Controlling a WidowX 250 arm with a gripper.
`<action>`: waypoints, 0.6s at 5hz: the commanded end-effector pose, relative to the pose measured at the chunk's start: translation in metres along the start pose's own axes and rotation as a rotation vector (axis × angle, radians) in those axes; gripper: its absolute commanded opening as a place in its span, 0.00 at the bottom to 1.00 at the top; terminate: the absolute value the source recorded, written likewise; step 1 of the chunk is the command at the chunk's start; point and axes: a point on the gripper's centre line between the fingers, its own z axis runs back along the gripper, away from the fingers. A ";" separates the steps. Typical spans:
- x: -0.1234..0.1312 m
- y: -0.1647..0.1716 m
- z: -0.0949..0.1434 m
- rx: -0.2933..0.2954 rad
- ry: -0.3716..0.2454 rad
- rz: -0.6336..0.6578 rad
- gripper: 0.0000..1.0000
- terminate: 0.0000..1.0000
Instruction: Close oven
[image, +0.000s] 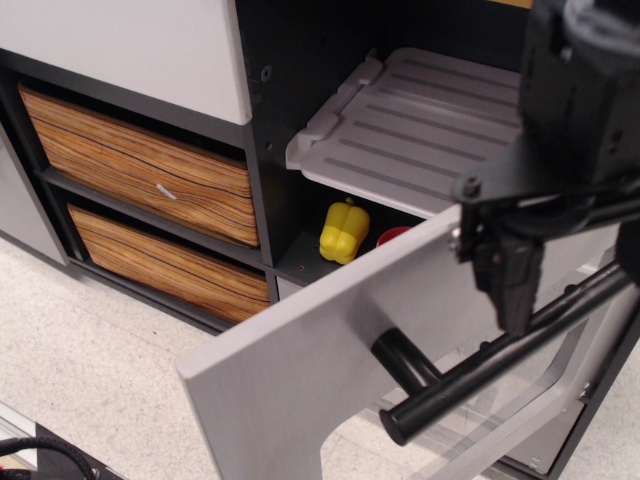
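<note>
1. the claw (515, 285) hangs at the right of the view, its black body filling the upper right corner; only one dark finger (510, 275) is clearly seen, pointing down, so i cannot tell whether the claw is wide or narrow.
2. that finger's tip sits right in front of the long black bar handle (500, 358), and whether it touches the bar cannot be told.
3. the handle belongs to the light-grey door (320, 350) of the oven (300, 120); the door is swung open toward the camera, with a clear window in its lower right part.
4. behind the door the oven's black interior shows a grey ribbed tray (420, 125) sticking out of the cavity.
5. under the tray lie a yellow toy pepper (343, 231) and, beside it, a small red thing (393, 236), partly hidden by the door edge.
6. to the left are two wood-grain drawer fronts (140, 170), one above the other, with a pale panel (130, 45) on top.
7. a speckled light floor (90, 370) spreads below.
</note>
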 end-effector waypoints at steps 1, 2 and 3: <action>0.054 0.009 0.022 -0.054 -0.085 0.077 1.00 0.00; 0.086 0.018 0.036 -0.080 -0.090 0.129 1.00 0.00; 0.101 0.025 0.045 -0.100 -0.078 0.110 1.00 0.00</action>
